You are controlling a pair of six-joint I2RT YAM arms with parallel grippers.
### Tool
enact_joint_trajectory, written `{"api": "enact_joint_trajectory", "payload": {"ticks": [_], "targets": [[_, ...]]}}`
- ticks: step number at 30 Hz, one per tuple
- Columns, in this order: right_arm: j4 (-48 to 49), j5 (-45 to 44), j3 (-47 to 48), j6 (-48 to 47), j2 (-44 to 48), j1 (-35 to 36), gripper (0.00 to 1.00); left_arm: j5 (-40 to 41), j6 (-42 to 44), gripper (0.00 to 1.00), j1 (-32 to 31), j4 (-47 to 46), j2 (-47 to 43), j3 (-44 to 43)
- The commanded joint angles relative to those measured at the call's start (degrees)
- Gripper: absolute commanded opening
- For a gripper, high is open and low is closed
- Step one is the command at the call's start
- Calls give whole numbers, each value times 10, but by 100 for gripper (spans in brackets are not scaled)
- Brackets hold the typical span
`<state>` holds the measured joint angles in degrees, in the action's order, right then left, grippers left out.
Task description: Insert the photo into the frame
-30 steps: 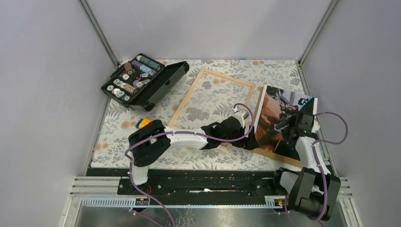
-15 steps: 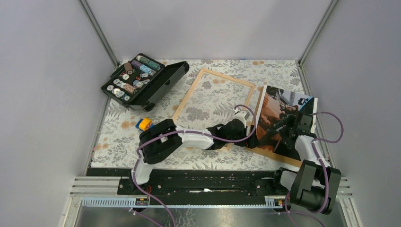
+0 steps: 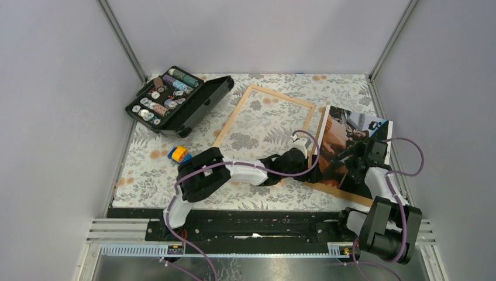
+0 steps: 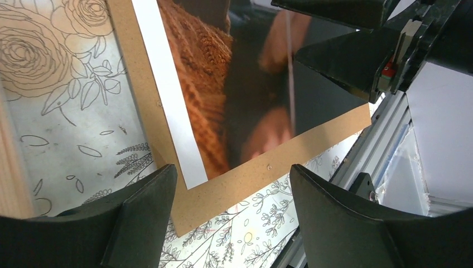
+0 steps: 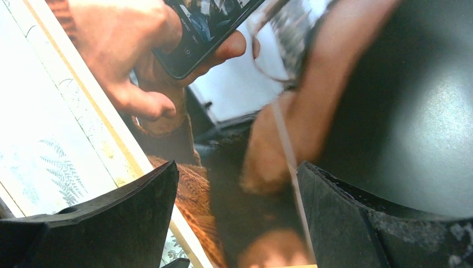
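Photo (image 3: 351,137) is not yet in the frame (image 3: 283,96). It lies just right of the frame, on top of a brown board (image 4: 279,162). The step in hand, as I judge it, is getting a first hold on the photo so it can be lifted off the board.

The left gripper (image 4: 231,184) hovers at the photo's corner nearest the frame's near end. Its jaws stand wide apart with nothing between them; the corners of the board and the photo show in the gap below. The right gripper (image 5: 237,173) hangs over the photo, farther from the frame. Its jaws are also released, and mostly the glossy print shows under them.

The next move probably calls for sliding one finger under the thin white border, because the sheet lies flat and gives no edge to pinch. After that the photo must travel left and come down square inside the frame.

The photo is a thin rectangular sheet, shiny, with dark and orange-brown tones. It may bend or slip when lifted. The board is matt, stiff-looking fibreboard, slightly bigger than the photo. The frame is a narrow rectangle of pale wood, and the flowered cloth (image 3: 152,152) shows through its centre.
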<state>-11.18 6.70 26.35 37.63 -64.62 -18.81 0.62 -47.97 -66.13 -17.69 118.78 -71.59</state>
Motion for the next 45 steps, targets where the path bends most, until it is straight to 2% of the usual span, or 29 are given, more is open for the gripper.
{"api": "enact_joint_trajectory", "payload": {"ticks": [1, 6, 12, 19, 25, 33, 45], "targets": [[-15, 10, -8, -10, -13, -2, 86, -4, -13, 78, -7, -36, 17, -25], [-16, 14, -10, -8, -13, -2, 86, 8, -47, 78, -8, 14, 39, -47], [-15, 17, -8, -6, -10, -2, 86, 28, -85, 83, -8, 61, 55, -65], [-15, 18, -7, -5, -11, -2, 86, 73, -64, 87, -11, 110, 40, -77], [-14, 20, -3, -5, -18, -2, 86, 63, -79, 88, -14, 101, 48, -63], [-12, 22, -5, -5, -22, -2, 87, 112, -78, 88, -22, 108, 21, -27], [-7, 28, -2, -10, -35, -2, 87, 98, -83, 89, -31, 132, 53, -63]]}}
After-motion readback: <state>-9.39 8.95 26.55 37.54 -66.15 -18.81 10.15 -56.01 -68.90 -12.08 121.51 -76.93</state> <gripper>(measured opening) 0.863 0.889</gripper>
